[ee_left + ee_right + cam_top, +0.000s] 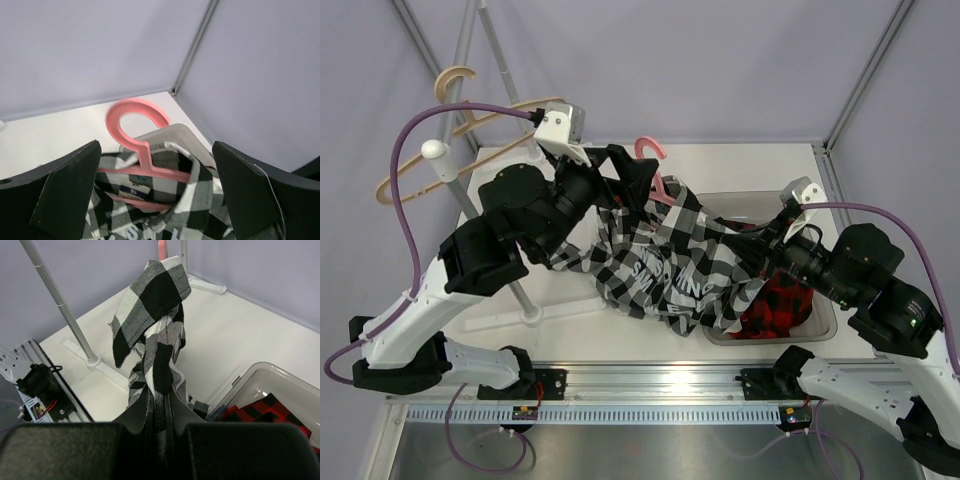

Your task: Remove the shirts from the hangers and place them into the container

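Grey walls close in on our white table [570, 320], where the black-and-white shirt [665, 255] sprawls from the rack side to the container [828, 312], which holds the red-and-black shirt [775, 305]. We clamp a twisted strip of the checked cloth in our right gripper [160, 407] to drag it off the pink hanger [145, 155], which seems lodged inside the collar. Our left gripper [156, 185] gapes wide facing that hook, placed to brace it.
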